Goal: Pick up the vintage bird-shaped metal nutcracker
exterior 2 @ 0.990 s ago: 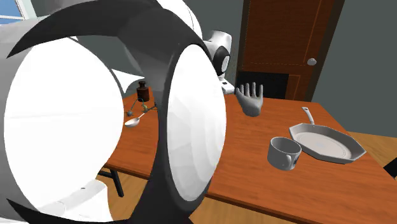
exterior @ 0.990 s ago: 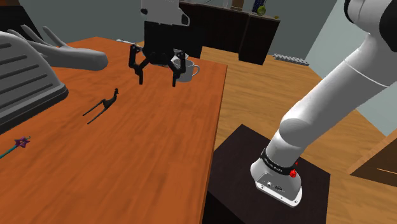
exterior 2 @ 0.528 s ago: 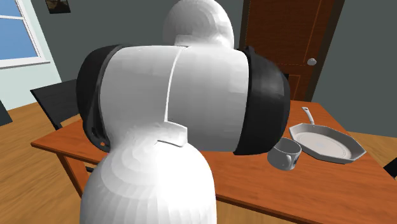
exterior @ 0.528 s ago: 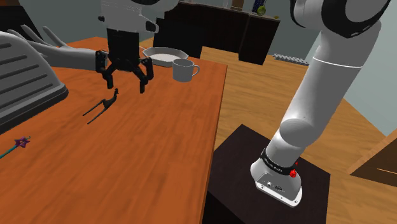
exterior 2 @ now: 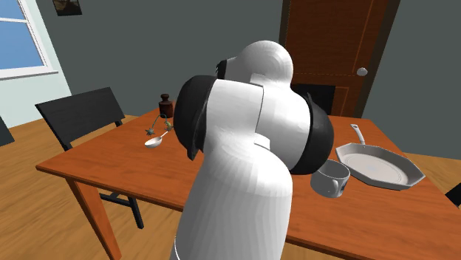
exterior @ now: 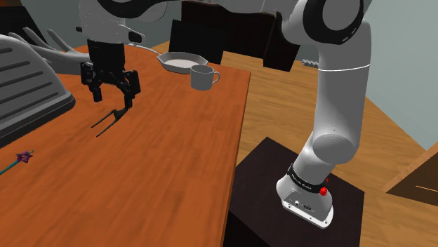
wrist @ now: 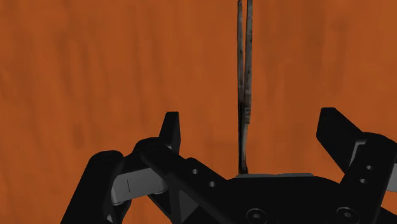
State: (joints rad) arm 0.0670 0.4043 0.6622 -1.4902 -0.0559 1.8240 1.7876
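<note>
The bird-shaped nutcracker [exterior: 107,122] is a thin dark metal piece lying flat on the orange-brown wooden table [exterior: 175,161], near the shoulder view's left. My black gripper [exterior: 112,96] hangs open just above its head end, and one finger [exterior: 129,90] covers the bird's head. In the wrist view the nutcracker's two slim handles [wrist: 244,76] run straight away from the hand, in the gap of the gripper [wrist: 253,127]. They lie a little nearer the finger [wrist: 337,127] than its partner [wrist: 170,130], and neither finger touches them.
A white mug [exterior: 203,77] and a white pan [exterior: 181,62] stand at the table's far end. A grey hand model [exterior: 70,59] sits behind the gripper and a ribbed grey object [exterior: 24,84] to its left in the shoulder view. A purple-tipped stick [exterior: 21,160] lies nearby. The table edge drops toward the stand [exterior: 295,203].
The arm has swung from beside the mug toward the shoulder view's left and come down over the nutcracker. The fingers stayed open.
</note>
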